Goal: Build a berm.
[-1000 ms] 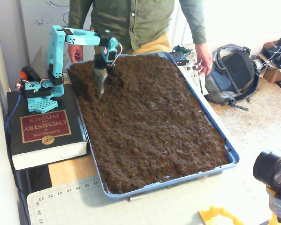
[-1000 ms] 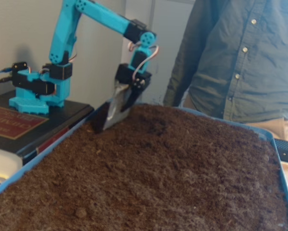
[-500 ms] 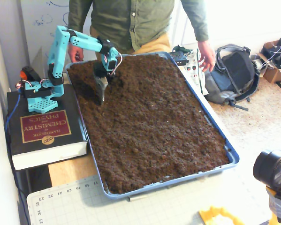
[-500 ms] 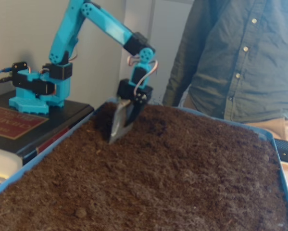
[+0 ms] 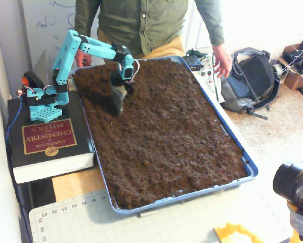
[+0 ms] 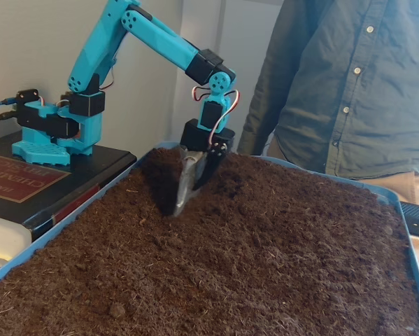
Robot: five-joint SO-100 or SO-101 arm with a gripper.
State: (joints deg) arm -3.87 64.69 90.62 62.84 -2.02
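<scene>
Our blue arm (image 6: 153,42) reaching over the tray (image 5: 232,147) toward 3 o'clock, gripper (image 6: 183,199) angled down, tip in soil (image 5: 161,126), jaw state we cannot tell.

A chemistry handbook (image 5: 49,142) lies left of the blue tray (image 5: 232,142); a backpack (image 5: 252,81) sits right.

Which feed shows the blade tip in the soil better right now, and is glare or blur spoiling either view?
The low fixed view is sharper on the metal scoop blade, touching the dark brown soil. The high fixed view is washed out toward the right, and the blade is small and dim against the soil; a blurred camera lens intrudes at the corner.
</scene>
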